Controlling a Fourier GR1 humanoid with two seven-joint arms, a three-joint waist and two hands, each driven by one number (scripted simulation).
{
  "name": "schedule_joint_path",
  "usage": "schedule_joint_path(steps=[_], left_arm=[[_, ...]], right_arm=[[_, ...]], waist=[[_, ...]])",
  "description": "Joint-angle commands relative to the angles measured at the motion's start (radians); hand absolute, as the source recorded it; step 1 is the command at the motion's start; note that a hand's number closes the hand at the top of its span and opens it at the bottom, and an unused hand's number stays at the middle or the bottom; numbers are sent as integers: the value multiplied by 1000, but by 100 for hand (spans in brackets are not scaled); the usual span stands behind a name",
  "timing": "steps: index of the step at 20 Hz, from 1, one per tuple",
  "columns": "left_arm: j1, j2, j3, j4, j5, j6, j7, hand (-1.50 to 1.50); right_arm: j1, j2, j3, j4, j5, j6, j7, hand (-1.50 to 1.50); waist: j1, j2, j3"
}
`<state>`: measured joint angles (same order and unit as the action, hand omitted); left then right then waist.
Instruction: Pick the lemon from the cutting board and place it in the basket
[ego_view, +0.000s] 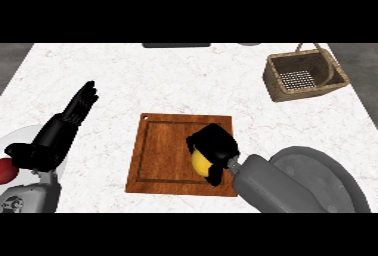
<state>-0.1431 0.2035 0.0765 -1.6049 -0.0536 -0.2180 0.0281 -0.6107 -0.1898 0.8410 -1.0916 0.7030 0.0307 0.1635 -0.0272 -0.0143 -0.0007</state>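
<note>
The right hand (213, 146) was curled round the lemon (199, 163), not yet clear of the cutting board (166, 150); transfer to the basket (304, 76) remained. The left hand (77, 111) rested open.

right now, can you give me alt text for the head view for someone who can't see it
The right hand curls its fingers round a yellow lemon on a wooden cutting board at the middle of a white counter. A basket sits at the far right, and the left hand rests open at the left.
</note>
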Motion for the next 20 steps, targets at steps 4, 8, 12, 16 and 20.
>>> schedule_joint_path(steps=[4, 8, 12, 16, 20], left_arm=[[33, 11, 37, -2, 22, 2, 14, 0], [32, 5, 36, 17, -3, 20, -18, 0], [57, 0, 18, -13, -3, 10, -4, 0], [62, -10, 26, -17, -4, 24, -27, 0], [57, 7, 22, -23, 7, -5, -20, 0]], right_arm=[[225, -380, -88, -451, -86, 32, -57, 150], [371, -439, -193, -681, -278, 65, -54, 150], [441, -389, -313, -886, -471, 30, -35, 150], [506, -450, -479, -1128, -630, 23, 27, 150], [612, -533, -679, -1333, -805, 32, 137, 150]], waist=[[-58, -10, -1], [-60, -4, -1], [-53, -7, 1], [-53, -5, 0], [-38, 1, 0]])
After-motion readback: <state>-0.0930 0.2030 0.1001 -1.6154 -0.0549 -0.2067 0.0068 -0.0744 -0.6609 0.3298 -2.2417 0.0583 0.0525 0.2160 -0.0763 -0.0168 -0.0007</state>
